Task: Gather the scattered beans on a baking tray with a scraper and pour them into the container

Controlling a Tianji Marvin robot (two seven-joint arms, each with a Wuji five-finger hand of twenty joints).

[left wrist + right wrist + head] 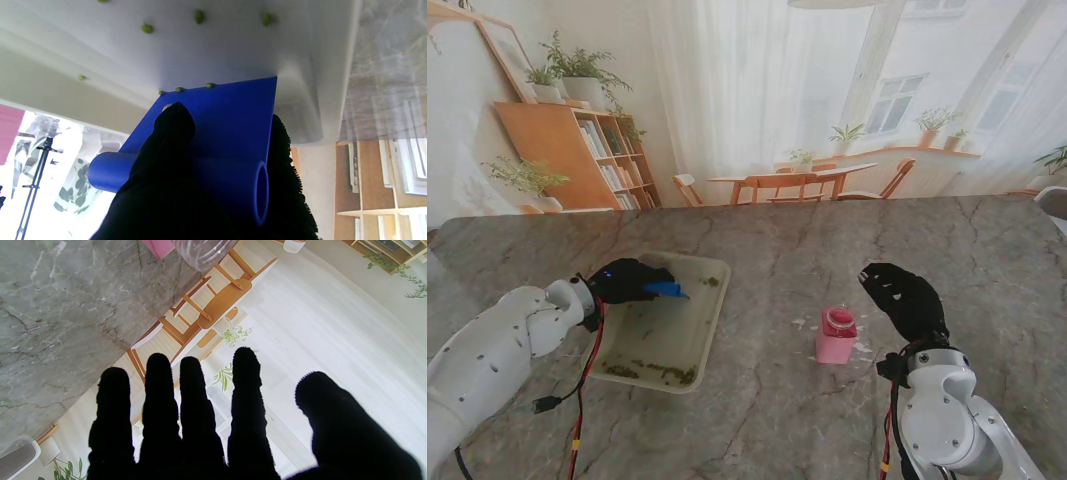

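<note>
The pale baking tray (712, 300) lies flat on the table with green beans (662, 373) mostly along its near edge, the blue scraper (667, 289) touches its floor with the blade edge, and the pink container (835, 336) stands upright well to its right.
</note>
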